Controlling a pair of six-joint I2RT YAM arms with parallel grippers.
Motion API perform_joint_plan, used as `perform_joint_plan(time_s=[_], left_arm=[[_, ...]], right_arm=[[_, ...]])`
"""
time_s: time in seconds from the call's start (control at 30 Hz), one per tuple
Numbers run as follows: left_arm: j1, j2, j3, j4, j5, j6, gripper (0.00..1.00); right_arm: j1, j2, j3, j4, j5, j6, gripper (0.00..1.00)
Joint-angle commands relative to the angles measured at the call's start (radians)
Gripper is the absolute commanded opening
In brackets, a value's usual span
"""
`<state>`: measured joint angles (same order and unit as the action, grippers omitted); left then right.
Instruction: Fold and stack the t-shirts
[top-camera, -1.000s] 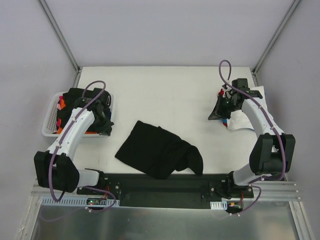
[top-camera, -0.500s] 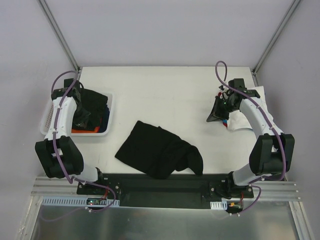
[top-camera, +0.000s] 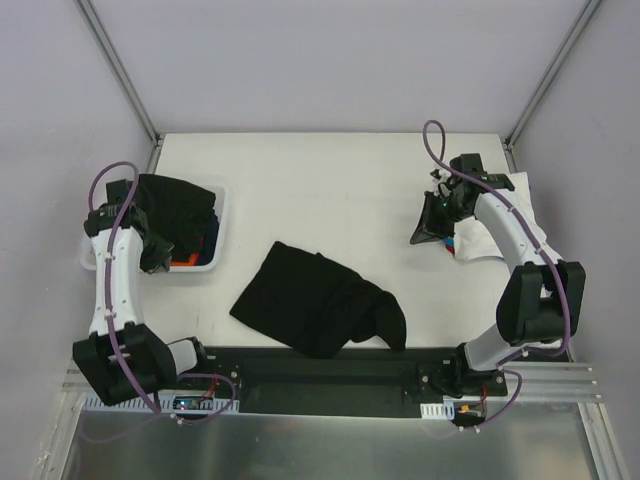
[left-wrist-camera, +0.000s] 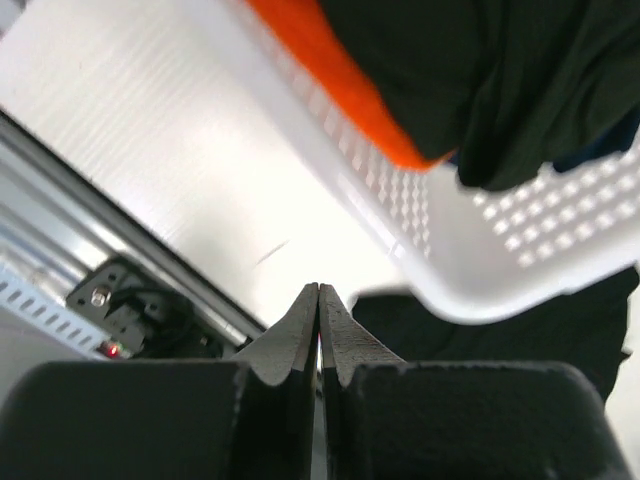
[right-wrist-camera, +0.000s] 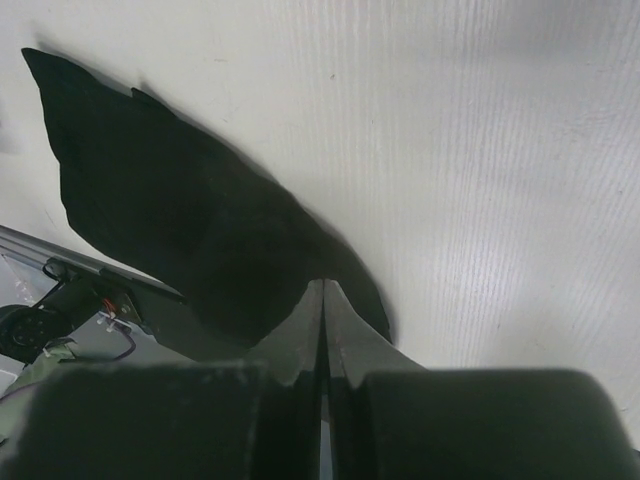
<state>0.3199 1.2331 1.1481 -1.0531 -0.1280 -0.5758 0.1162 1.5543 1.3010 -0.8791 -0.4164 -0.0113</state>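
One large black cloth t-shirt (top-camera: 315, 298) lay rumpled near the front edge of the white table (top-camera: 330, 180), between the two arms. Its long axis ran diagonally from far left to near right. The left gripper (left-wrist-camera: 318, 292), jaws pressed together and empty, hung beside the white mesh plastic basket (left-wrist-camera: 450, 260), with the shirt off to its right. The right gripper (right-wrist-camera: 324, 290), likewise closed on nothing, looked slightly nearer.

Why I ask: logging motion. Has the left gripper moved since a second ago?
Yes: left gripper went leftward, from basket's right rim toward its left end.
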Motion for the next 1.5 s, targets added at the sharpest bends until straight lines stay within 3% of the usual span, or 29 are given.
perform_joint_plan(time_s=[0.0,0.23,0.47,0.57,0.77,1.1,1.27,1.47], left_arm=[[-0.011,-0.106,-0.053,-0.159,0.016,0.067,0.00],[-0.027,-0.175,-0.192,-0.156,0.111,0.027,0.00],[-0.025,-0.078,-0.281,-0.139,0.088,-0.081,0.00],[-0.024,-0.038,-0.260,-0.131,-0.011,-0.148,0.00],[-0.024,0.086,-0.194,-0.075,0.007,-0.180,0.00],[0.005,0.362,-0.038,-0.001,-0.048,-0.121,0.00],[0.027,0.416,0.031,0.010,-0.058,-0.124,0.00],[0.030,0.574,0.196,0.016,-0.041,-0.070,0.00]], right_arm=[[0.031,0.026,0.034,-0.006,0.002,0.005,0.01],[0.082,0.041,0.032,0.002,0.011,0.008,0.01],[0.088,0.036,0.061,-0.038,0.036,-0.012,0.01],[0.089,0.036,0.072,-0.050,0.039,-0.015,0.01],[0.089,0.018,0.080,-0.066,0.062,-0.021,0.01],[0.088,-0.005,0.069,-0.075,0.085,-0.026,0.01],[0.088,-0.014,0.067,-0.089,0.097,-0.035,0.01],[0.085,-0.017,0.066,-0.100,0.100,-0.046,0.01]])
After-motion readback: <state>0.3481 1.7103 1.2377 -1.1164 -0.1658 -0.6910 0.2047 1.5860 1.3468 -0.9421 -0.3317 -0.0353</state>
